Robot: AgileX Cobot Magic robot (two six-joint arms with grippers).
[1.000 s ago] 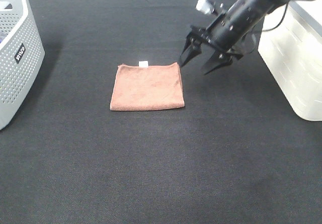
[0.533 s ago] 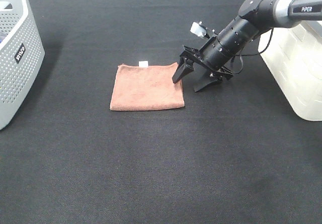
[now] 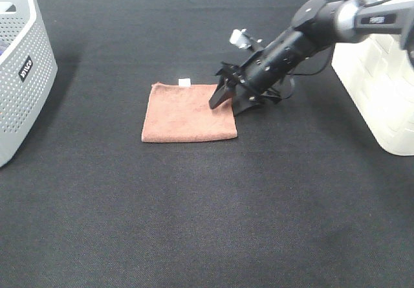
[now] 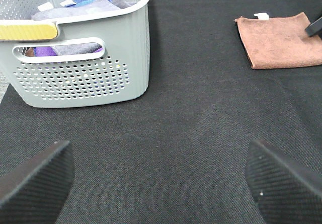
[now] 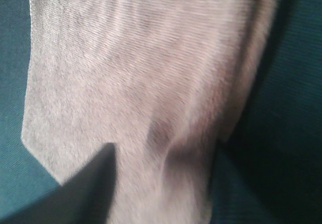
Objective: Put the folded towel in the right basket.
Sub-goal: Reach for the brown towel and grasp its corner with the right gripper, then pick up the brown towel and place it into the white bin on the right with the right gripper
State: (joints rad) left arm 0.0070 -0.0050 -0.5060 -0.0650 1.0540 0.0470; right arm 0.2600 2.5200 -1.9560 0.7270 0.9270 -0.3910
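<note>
Black mat [image 3: 194,223] held right basket [image 3: 381,87] at right edge, folded towel [image 3: 187,114] flat mid-mat, well apart. Your right gripper [image 3: 229,101] straddled towel's right edge, jaws open, nothing gripped, apparently set to pinch. Your left gripper [image 4: 161,181] sat wide open, empty.

Your right gripper [image 3: 225,107] is straddling right edge of folded towel [image 3: 184,116], jaws spread; towel lying flat on black mat [image 3: 207,204], right basket [image 3: 381,94] sitting well apart.

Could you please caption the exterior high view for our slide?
Open right hand at the folded towel's right edge on the black table, grey basket left, white right basket right.
</note>
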